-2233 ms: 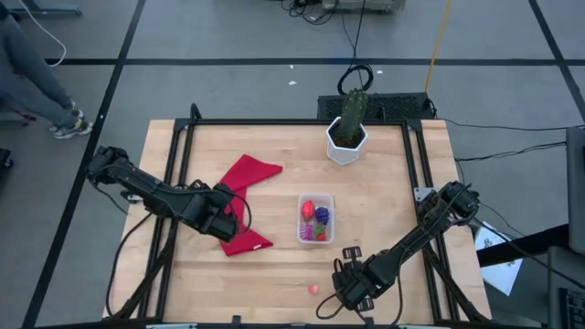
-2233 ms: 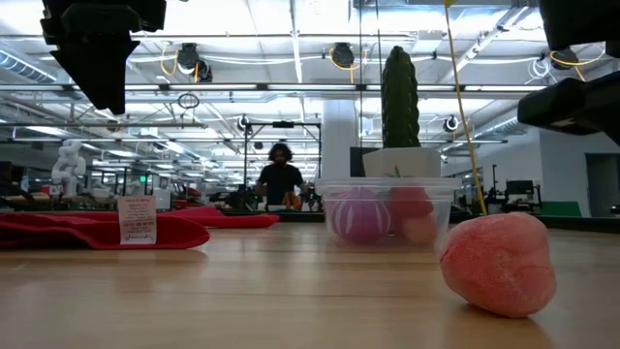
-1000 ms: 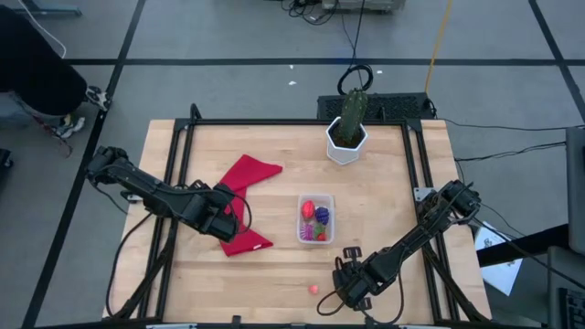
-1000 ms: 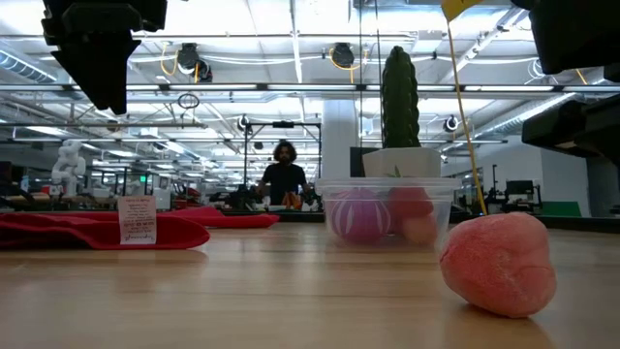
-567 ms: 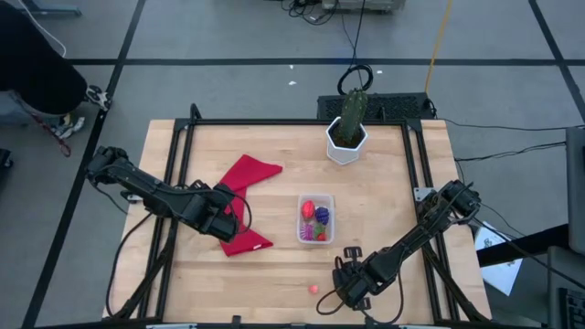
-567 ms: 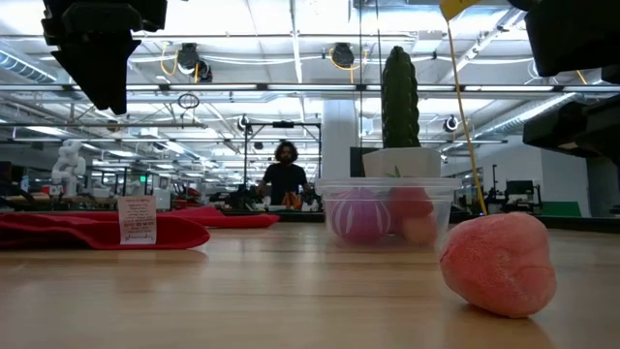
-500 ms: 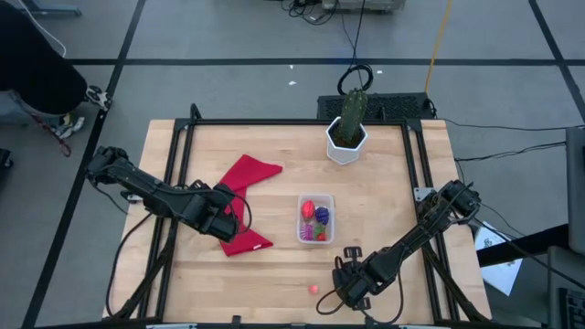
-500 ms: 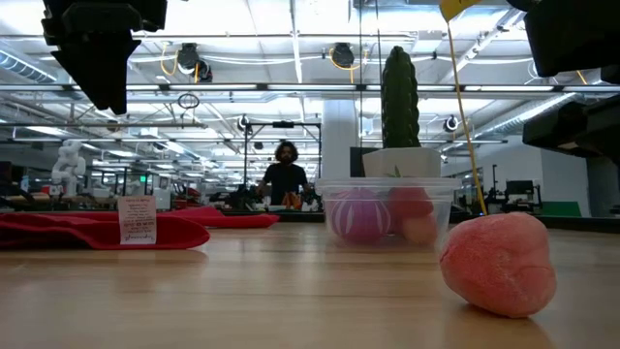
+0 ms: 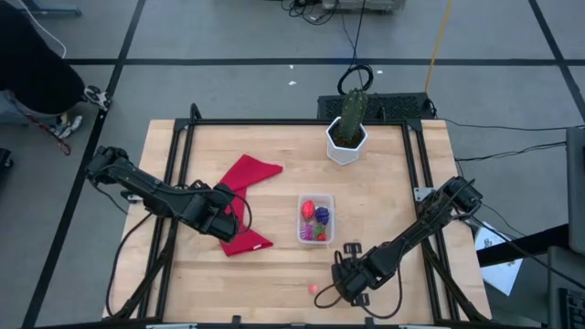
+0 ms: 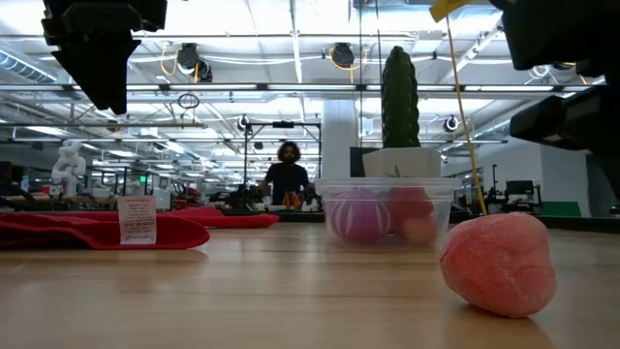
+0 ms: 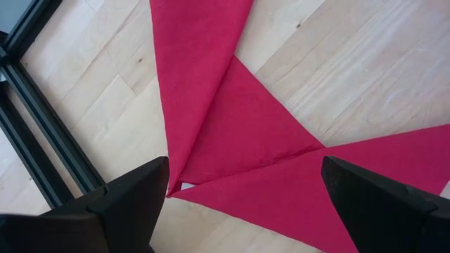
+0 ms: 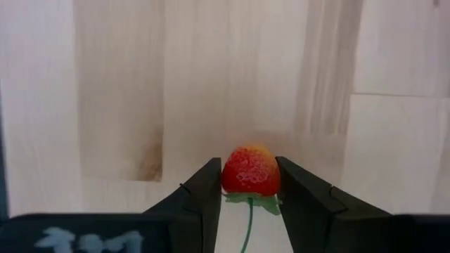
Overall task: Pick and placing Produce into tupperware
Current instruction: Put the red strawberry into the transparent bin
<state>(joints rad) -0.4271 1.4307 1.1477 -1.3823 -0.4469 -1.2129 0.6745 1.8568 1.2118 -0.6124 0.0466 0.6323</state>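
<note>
Setting: wooden bench (image 9: pixel 384 201) with a black frame, seen from above; beyond it a large hall with ceiling lights, where a person (image 10: pixel 284 180) stands far back.
Strawberry: small red toy strawberry (image 12: pixel 251 171) with a green leaf and stem, pinched between the two fingers of the right claw (image 12: pixel 249 193), near the bench's front edge.
Right claw: low over the front edge of the bench (image 9: pixel 340 285), fingers pressed against either side of the strawberry.
Pink piece: tiny pink produce piece (image 9: pixel 313 289) lying on the bench just beside the right claw; in the low view it sits close in front (image 10: pixel 497 264).
Tupperware: clear rectangular tupperware (image 9: pixel 315 219) near the bench's middle, well apart from the right claw, holding red, pink and purple produce.
Left claw: spread wide (image 9: pixel 230 216), hovering over a red cloth (image 9: pixel 246 187) left of the tupperware, holding nothing.
Plant: green cactus in a white pot (image 9: pixel 347 139) at the back of the bench.
</note>
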